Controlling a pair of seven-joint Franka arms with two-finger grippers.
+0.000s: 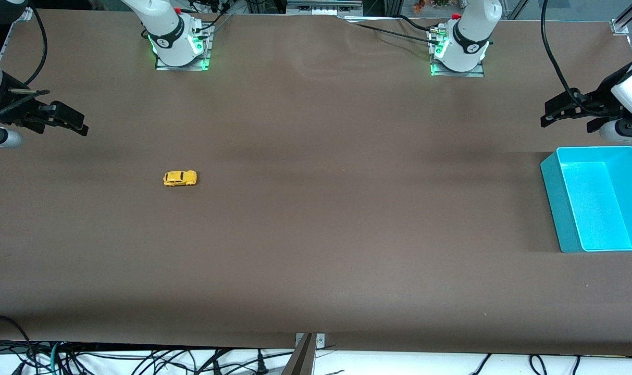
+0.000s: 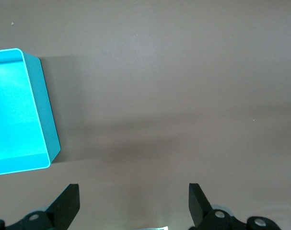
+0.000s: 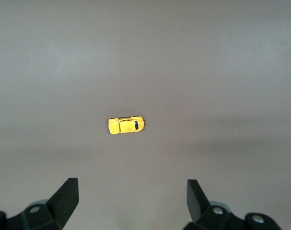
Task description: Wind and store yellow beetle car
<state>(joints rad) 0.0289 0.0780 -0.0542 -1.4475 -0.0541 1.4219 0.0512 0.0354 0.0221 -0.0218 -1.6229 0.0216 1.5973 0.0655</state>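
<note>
The yellow beetle car (image 1: 180, 178) stands on its wheels on the brown table toward the right arm's end; it also shows in the right wrist view (image 3: 126, 125). My right gripper (image 1: 71, 122) hangs open and empty in the air at the right arm's end of the table, well apart from the car (image 3: 131, 194). The cyan bin (image 1: 597, 198) stands at the left arm's end and is empty; it also shows in the left wrist view (image 2: 18, 112). My left gripper (image 1: 558, 112) hangs open and empty above the table beside the bin (image 2: 134, 196).
The brown table (image 1: 347, 208) stretches between car and bin. The two arm bases (image 1: 177, 41) (image 1: 459, 49) stand along the table edge farthest from the front camera. Cables hang under the edge nearest it.
</note>
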